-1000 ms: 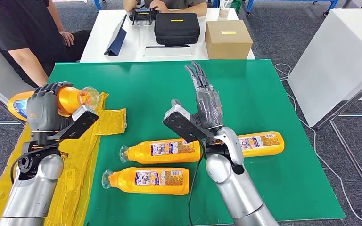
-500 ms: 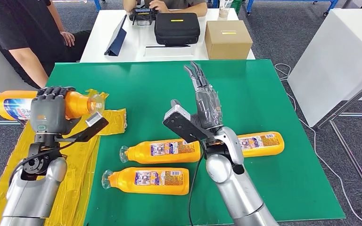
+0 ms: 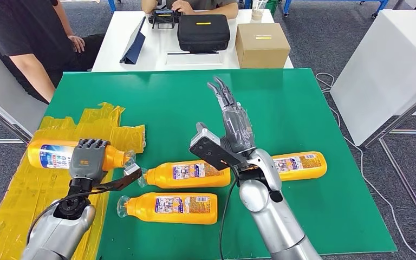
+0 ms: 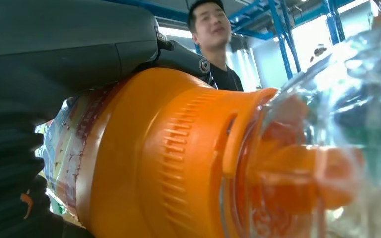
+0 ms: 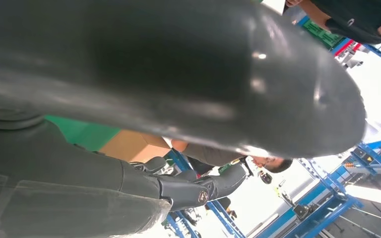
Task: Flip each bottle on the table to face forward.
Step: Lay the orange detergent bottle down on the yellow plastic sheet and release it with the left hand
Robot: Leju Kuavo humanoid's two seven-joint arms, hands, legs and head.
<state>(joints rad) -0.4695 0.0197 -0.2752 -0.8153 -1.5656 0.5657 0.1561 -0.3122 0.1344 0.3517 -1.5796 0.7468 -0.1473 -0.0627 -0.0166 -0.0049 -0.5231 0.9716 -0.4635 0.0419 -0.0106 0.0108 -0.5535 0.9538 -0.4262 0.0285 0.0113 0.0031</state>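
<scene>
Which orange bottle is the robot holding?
The bottle over the yellow sheet, gripped by the left hand. The other three bottles lie on the green table with no hand on them.

I can't read a single word from here. The three orange plastic bottles lying on the green table carry printed labels, one on the upper bottle, one on the lower bottle and one on the right-hand bottle, but their lettering is too small. The orange bottle in my left hand shows a blue-and-white label, equally unreadable. The brown cardboard box and black zip case each bear a small yellow mark, illegible.
</scene>
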